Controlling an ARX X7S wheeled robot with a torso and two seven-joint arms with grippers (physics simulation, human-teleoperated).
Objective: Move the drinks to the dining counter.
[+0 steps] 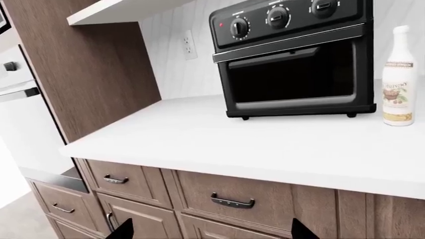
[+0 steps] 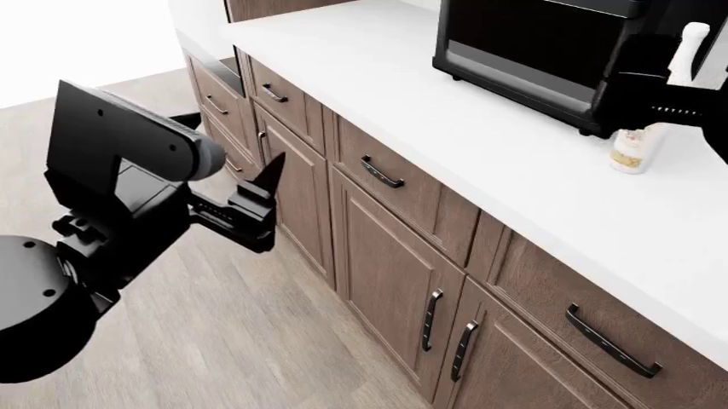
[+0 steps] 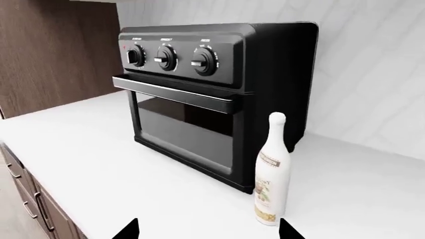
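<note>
Cream bottle (image 3: 272, 172) stands upright on the white top beside the black oven (image 3: 206, 94) — right gripper (image 3: 207, 230) fingers spread, not touching it. I'd centre low on the body, then close gently — tall, tippy.

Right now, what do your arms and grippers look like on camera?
In the head view the left arm is matte black throughout: boxy links, a rounded grey-lit joint cap and a large round joint. Its gripper has pointed black fingers. The right arm is a blocky black shape with fine ribbing. The wrist views show only black triangular fingertips. No cables or markings are visible.
</note>
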